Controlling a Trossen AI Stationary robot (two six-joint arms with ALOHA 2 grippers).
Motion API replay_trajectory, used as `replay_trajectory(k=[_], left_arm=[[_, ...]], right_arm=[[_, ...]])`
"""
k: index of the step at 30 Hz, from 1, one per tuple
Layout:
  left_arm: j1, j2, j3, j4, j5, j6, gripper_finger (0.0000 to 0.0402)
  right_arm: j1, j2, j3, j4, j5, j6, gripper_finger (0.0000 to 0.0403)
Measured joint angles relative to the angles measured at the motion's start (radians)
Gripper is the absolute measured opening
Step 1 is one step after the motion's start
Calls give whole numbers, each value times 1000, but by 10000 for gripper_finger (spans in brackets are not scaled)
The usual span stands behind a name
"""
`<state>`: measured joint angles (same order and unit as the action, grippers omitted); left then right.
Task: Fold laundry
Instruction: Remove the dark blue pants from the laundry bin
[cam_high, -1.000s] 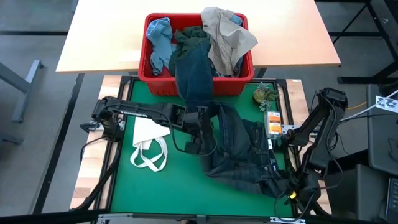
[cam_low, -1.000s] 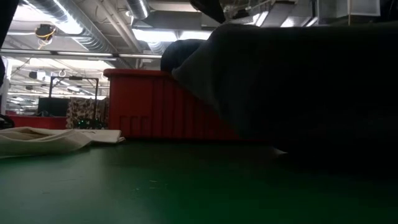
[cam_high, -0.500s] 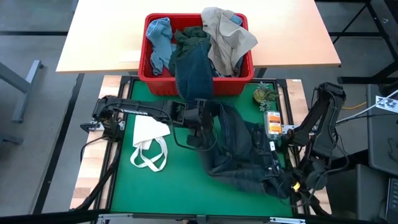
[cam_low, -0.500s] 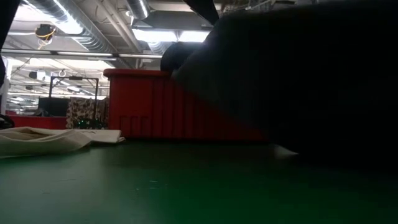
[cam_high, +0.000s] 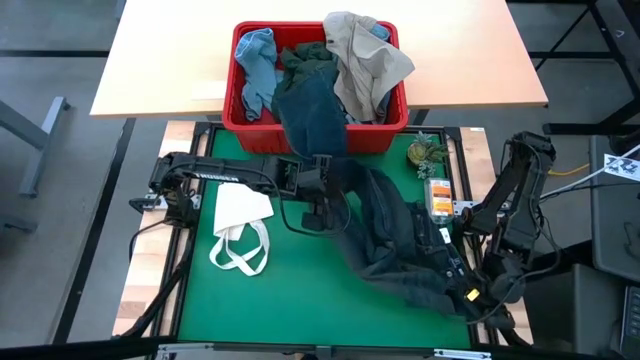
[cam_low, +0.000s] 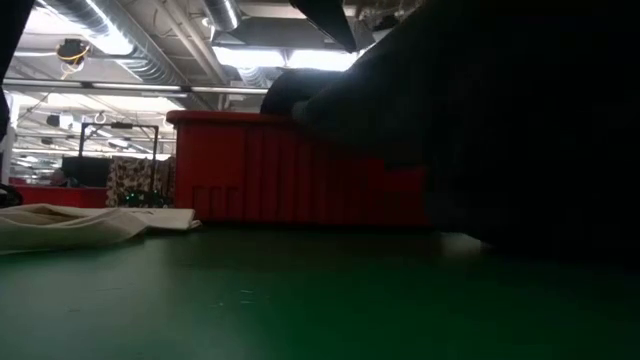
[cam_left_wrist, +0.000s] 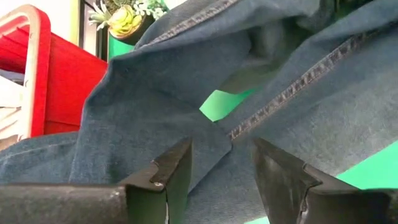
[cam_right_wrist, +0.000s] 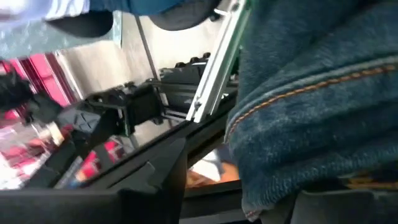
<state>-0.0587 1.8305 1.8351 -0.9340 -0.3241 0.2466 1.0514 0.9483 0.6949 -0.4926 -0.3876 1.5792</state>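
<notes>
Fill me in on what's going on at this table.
Two robot arms are handling a pair of dark jeans spread over the green table. The left hand is open over the denim near the red basket; the right hand holds it at the table's near right corner. More clothes sit in the basket, and a white tote bag lies aside.

A white tote bag (cam_high: 240, 228) with loop handles lay flat on the green mat (cam_high: 280, 295), near its left side. A red bin (cam_high: 250, 130) stood at the mat's far edge against a pale wooden table (cam_high: 160, 60). A small potted plant (cam_high: 423, 152) and an orange card (cam_high: 438, 197) sat near the mat's right edge.
</notes>
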Motion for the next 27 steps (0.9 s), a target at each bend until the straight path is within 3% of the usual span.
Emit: replay_trajectory(k=[2, 5, 10, 15, 21, 27], left_arm=[[-3, 0, 0, 0, 0, 0, 160], [-3, 0, 0, 5, 18, -5, 160], [-5, 7, 0, 49, 222, -45, 160], [-41, 28, -2, 68, 370, -61, 160], [-117, 96, -2, 62, 365, -54, 160], [-141, 114, -2, 55, 263, -27, 160]], right_arm=[[0, 1, 0, 1, -1, 25, 159], [4, 0, 0, 24, 91, -15, 159], [3, 9, 0, 28, 379, -178, 159], [3, 30, 0, 23, 447, -245, 159], [3, 64, 0, 14, 442, -308, 159], [-14, 39, 0, -145, 575, -340, 159]])
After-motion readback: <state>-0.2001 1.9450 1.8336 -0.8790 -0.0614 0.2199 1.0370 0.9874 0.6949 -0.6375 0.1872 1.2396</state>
